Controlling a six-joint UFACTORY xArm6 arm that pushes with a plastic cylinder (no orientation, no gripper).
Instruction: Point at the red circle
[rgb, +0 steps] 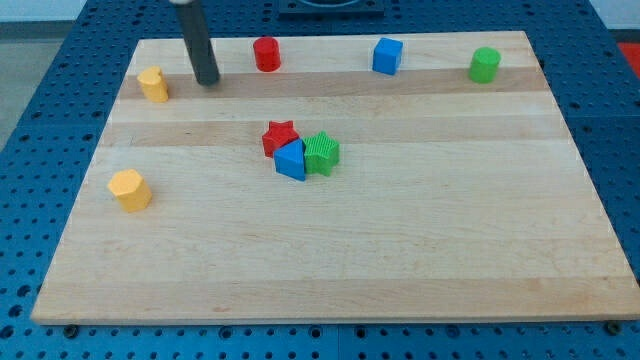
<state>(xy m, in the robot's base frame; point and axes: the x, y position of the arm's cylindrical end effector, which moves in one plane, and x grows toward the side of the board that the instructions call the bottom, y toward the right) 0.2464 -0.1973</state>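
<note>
Nearest the counter's (330, 270) bottom edge, a yellow block (130, 189) sits by the left side. Mid-counter, a red star (280, 136), a blue block (291, 160) and a green block (322, 153) huddle together. Along the top edge, my tip (207, 82) stands between a yellow cylinder (153, 84) and the red circle (266, 53), apart from both. I have no fingers, only a rod.

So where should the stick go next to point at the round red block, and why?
Probably a short slide toward the view's right. My tip sits near the board's top edge, between the yellow block on the view's left and the red circle on the view's right, touching neither. Bare wood lies between tip and circle, so nothing seems to block the way. The circle sits slightly nearer the view's top.
</note>
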